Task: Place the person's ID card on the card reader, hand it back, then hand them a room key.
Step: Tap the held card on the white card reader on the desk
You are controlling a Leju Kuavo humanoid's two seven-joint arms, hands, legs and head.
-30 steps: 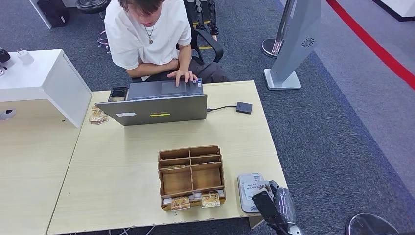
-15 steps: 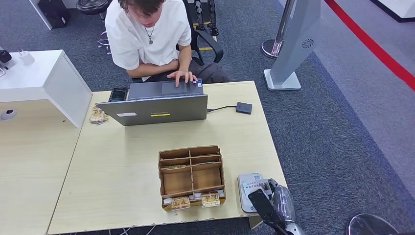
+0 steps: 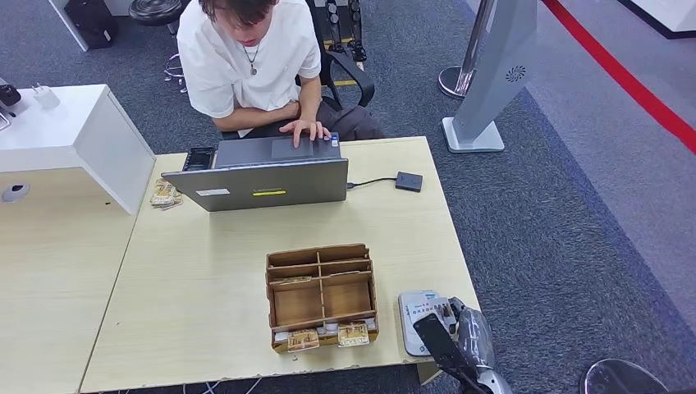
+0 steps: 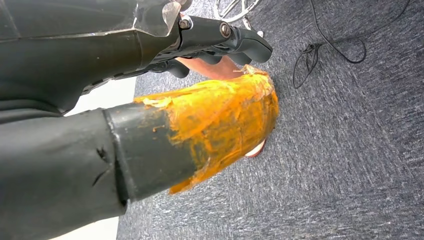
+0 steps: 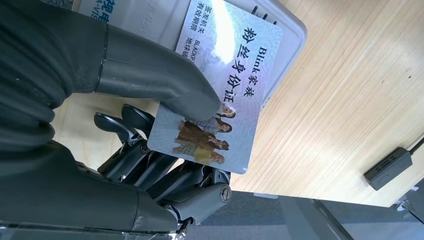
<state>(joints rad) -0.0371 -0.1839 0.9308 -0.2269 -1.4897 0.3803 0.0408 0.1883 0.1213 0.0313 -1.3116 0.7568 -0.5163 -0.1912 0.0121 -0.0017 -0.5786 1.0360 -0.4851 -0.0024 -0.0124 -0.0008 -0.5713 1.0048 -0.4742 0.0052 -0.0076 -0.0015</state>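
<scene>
Fingers (image 5: 150,165) of the right hand (image 5: 150,145) lay under the ID card (image 5: 220,85), thumb pressed on its printed face, so the card was pinched flat. The hand held it over the grey card reader (image 5: 285,30), face up and roughly parallel to the reader's top; whether it touched could not be told. Head view put the right hand (image 3: 455,332) at the reader (image 3: 414,316) near the desk's (image 3: 205,312) right front corner, just beside the cardboard organiser (image 3: 320,295), whose front slots held what were likely room keys. Left hand (image 4: 220,45) hung by the floor; its fingers looked curled, but held or empty could not be told. Person (image 3: 246,66) sat across the desk typing on a laptop (image 3: 258,180). Judgement: reading step in hand; hand-back and key not yet done.
</scene>
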